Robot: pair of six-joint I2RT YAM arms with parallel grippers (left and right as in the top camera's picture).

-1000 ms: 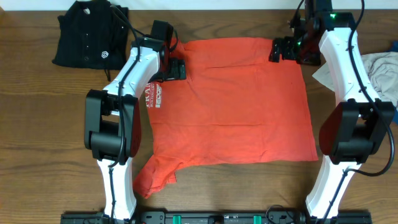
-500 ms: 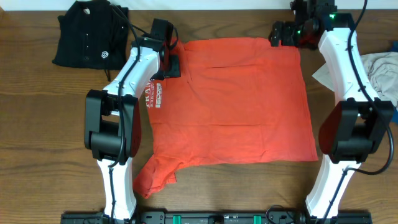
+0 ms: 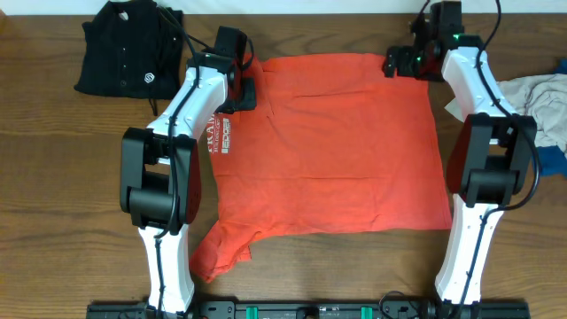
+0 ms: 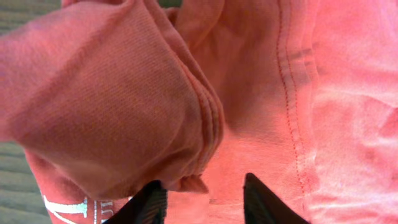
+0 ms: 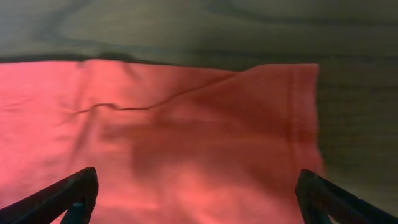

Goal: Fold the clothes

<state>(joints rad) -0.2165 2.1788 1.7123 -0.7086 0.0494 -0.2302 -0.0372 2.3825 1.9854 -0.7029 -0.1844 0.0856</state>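
Step in hand, I think: grasping the far edge for the 1st fold; red-orange T-shirt [image 3: 337,151], soft knit w/ stitched hem, lies spread on the counter [image 3: 53,177], left tool [image 3: 246,93] half-open around a bunched corner (if it holds, I cannot tell), right tool [image 3: 394,65] wide open, empty, over the other corner, must pinch next.

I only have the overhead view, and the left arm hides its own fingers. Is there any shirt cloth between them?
Observer: Yes. The left wrist view shows the left gripper with its fingers apart and a bunched fold of the shirt between them.
Operator: And the right one?
Observer: The right wrist view shows the right gripper wide open, with the shirt's corner ahead between its fingers and bare table beyond.
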